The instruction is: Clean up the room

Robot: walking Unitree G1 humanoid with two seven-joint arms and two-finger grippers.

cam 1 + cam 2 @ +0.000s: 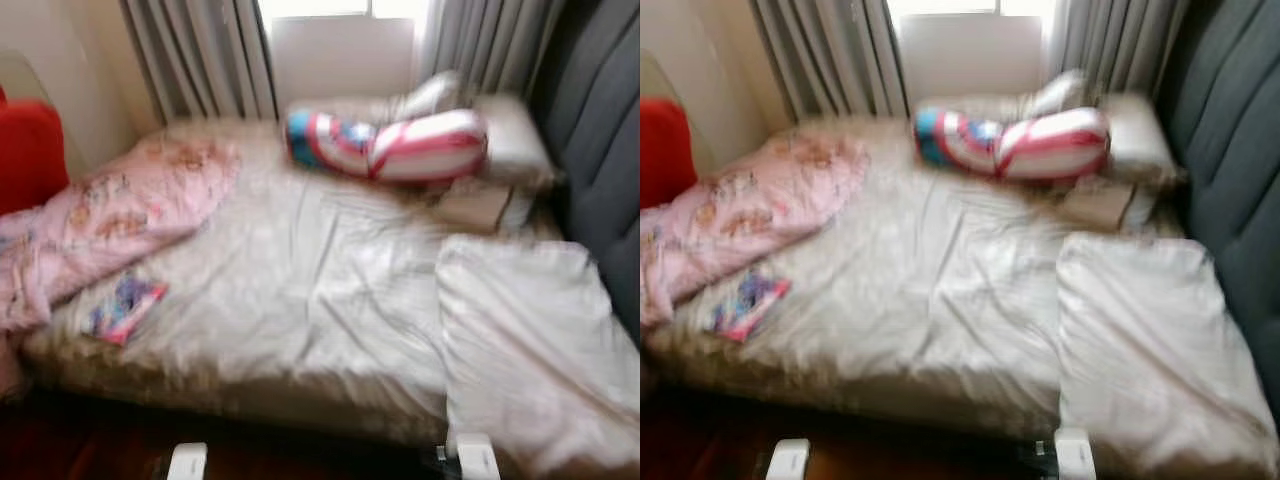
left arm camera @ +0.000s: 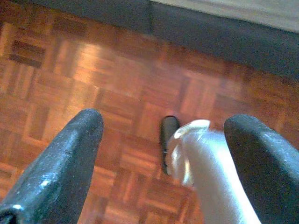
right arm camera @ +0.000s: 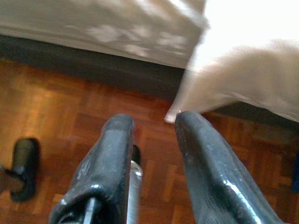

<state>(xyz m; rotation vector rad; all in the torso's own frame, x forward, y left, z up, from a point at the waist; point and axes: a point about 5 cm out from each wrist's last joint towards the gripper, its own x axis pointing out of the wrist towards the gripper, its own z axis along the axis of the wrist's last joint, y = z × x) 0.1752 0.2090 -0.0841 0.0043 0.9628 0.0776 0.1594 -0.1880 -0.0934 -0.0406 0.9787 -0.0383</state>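
A bed with a rumpled white sheet (image 1: pixel 300 270) stands before me, blurred. On it lie a crumpled pink blanket (image 1: pixel 110 220) at the left, a small colourful book (image 1: pixel 125 305) near the front left edge, a red, white and blue striped cushion (image 1: pixel 390 145) at the back, a beige box (image 1: pixel 475 205) beside it, and a white pillow (image 1: pixel 530 350) at the front right. My left gripper (image 2: pixel 166 121) hangs open over the parquet floor (image 2: pixel 70 70). My right gripper (image 3: pixel 153 119) hangs low by the bed's edge, its fingers a little apart and holding nothing; the pillow's corner (image 3: pixel 243 60) overhangs just beyond them.
A dark grey padded headboard (image 1: pixel 600 150) runs along the right. Grey curtains (image 1: pixel 200 60) and a window are behind the bed. A red cushion (image 1: pixel 28 150) sits at the far left. A second pillow (image 1: pixel 510 135) lies at the back right. The bed's dark base (image 2: pixel 210 32) meets the floor.
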